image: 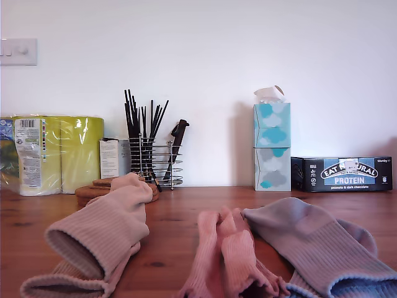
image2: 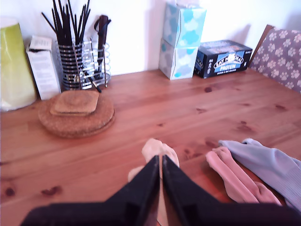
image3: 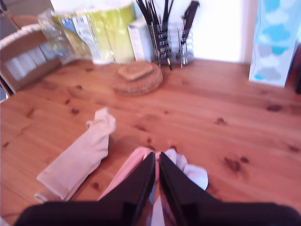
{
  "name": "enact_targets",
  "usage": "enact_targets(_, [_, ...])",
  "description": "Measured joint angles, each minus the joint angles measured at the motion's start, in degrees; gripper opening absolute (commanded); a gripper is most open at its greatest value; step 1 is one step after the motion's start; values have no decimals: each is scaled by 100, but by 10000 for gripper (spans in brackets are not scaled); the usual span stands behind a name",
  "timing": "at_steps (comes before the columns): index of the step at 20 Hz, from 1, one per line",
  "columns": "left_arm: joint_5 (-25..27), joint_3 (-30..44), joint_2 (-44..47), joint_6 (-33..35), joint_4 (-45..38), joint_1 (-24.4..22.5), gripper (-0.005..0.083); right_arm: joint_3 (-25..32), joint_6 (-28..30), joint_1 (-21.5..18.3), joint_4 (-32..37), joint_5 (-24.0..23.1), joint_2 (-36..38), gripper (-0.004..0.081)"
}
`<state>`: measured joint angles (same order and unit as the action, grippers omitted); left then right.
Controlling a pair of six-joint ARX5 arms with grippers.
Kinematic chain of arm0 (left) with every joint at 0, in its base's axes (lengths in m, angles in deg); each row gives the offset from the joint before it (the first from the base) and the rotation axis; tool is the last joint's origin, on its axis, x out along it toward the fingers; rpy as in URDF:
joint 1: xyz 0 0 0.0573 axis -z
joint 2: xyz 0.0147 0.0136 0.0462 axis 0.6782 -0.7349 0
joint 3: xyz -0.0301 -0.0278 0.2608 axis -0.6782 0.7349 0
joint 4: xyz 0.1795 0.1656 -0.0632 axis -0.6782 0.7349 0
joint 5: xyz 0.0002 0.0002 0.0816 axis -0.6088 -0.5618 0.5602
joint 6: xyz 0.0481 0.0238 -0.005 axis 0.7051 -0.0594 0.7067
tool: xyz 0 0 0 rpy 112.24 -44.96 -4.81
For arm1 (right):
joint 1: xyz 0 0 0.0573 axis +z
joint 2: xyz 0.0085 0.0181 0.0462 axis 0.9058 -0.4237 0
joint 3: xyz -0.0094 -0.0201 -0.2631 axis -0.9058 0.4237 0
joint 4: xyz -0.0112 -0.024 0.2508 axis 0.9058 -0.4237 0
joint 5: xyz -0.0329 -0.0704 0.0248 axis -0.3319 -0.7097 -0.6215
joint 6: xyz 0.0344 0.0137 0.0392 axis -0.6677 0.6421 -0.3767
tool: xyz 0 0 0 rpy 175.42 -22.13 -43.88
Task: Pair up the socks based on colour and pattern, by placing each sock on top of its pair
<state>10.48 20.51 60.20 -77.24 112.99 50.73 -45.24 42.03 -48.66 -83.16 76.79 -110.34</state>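
Note:
Three groups of socks lie on the wooden table [image: 180, 211]. Beige-peach socks [image: 102, 239] are at the exterior view's left, one over another. Pink toe socks [image: 226, 254] lie in the middle and light blue-lavender socks [image: 316, 248] on the right. No gripper shows in the exterior view. My first gripper [image2: 161, 159] hangs shut above a beige sock [image2: 160, 149], with pink socks [image2: 235, 181] and a lavender sock [image2: 273, 165] beside it. My second gripper [image3: 156, 155] is shut over a pink sock [image3: 129, 167] and a pale lavender sock [image3: 190, 172]. Beige socks [image3: 80, 157] lie flat further off.
Round cork coasters [image: 93, 189] sit behind the beige socks. Along the wall stand a green pack of paper rolls [image: 53, 155], a small white box [image: 115, 158], a wire holder of black utensils [image: 155, 162], stacked tissue boxes [image: 272, 146] and a dark protein-bar box [image: 347, 174]. A patterned cushion [image2: 282, 52] shows.

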Motion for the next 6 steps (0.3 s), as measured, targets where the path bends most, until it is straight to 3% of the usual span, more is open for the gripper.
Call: enact_targets(6, [0, 0, 0, 0, 236, 0, -19, 0, 0, -2, -168, 0, -103, -11])
